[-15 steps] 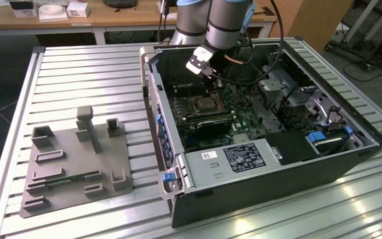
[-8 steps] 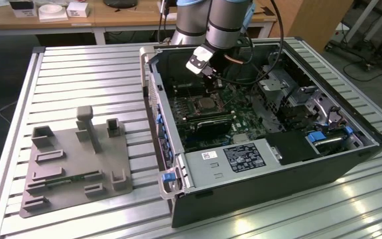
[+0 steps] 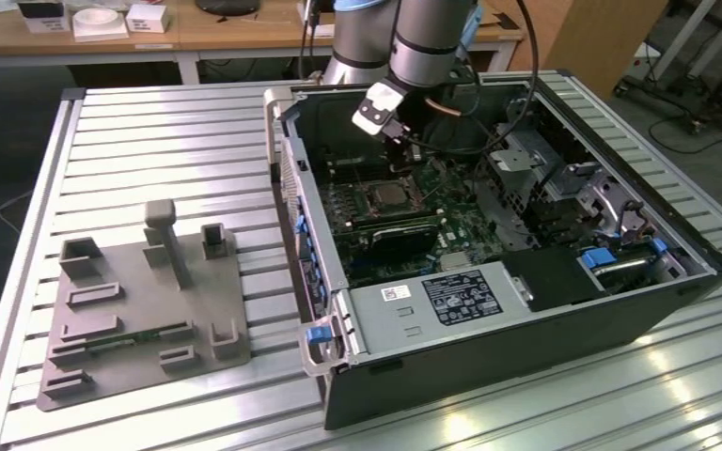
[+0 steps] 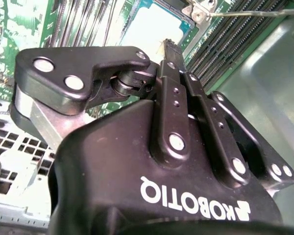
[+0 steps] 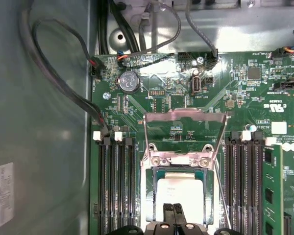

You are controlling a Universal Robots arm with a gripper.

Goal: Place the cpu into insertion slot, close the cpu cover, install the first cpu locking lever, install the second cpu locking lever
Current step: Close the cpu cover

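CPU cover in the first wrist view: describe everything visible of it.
The thin silvery metal CPU cover is a square frame with a big window showing green circuit board through it. It is swung open, hinged at the socket edge, off the silvery square chip. The black end effector is apart from it.

There is one arm [image 3: 424,38], one gripper [image 5: 175,209], one open case [image 3: 487,376] and one grey fixture [image 3: 135,310]. The board [image 5: 235,88] carries one cpu [image 5: 179,188], one cover [image 5: 183,115], one coin battery [image 5: 130,82] and two banks of memory slots [image 5: 116,188].
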